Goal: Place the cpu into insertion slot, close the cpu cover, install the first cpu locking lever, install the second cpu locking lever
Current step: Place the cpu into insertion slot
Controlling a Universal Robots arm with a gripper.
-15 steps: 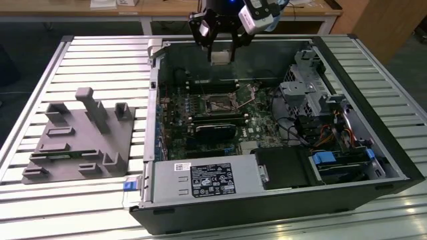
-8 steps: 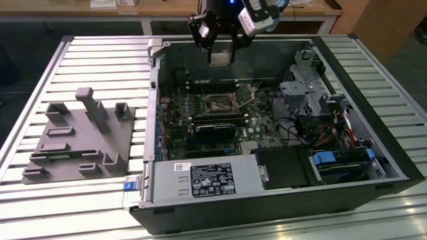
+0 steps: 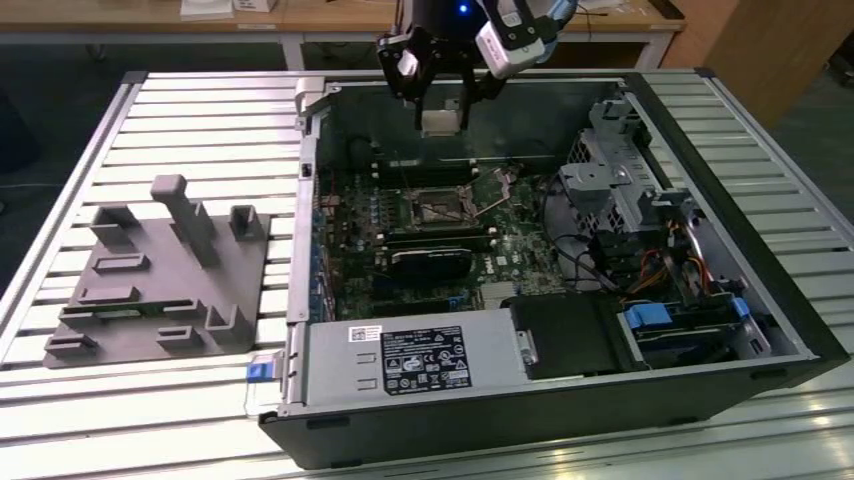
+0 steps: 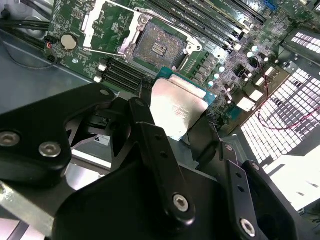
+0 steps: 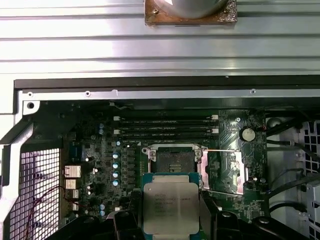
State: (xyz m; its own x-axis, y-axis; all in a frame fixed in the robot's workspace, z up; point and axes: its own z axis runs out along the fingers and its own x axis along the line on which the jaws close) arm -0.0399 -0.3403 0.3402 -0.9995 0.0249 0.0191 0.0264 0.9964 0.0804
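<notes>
My gripper [image 3: 441, 112] hangs over the back of the open computer case [image 3: 747, 300], shut on the cpu [image 3: 441, 124]. In both wrist views the cpu [image 4: 179, 107] [image 5: 170, 207] is a silver square chip on a green base, clamped by its edges between my black fingers [image 4: 150, 140]. The insertion slot [image 3: 438, 210] [image 4: 159, 46] [image 5: 174, 161] lies open and bare on the motherboard, below and ahead of the chip. Beside the socket the cpu cover [image 5: 205, 172] [image 4: 91, 22] stands swung open. A thin lever wire [image 5: 220, 150] sticks out next to it.
A black rectangular card [image 3: 430, 262] and memory slots [image 5: 165, 127] flank the socket. A power supply [image 3: 414, 362] fills the case front, and a drive cage [image 3: 621, 190] with cables sits on the exterior view's right. A grey fixture [image 3: 154, 275] rests on the slatted table [image 3: 200, 110].
</notes>
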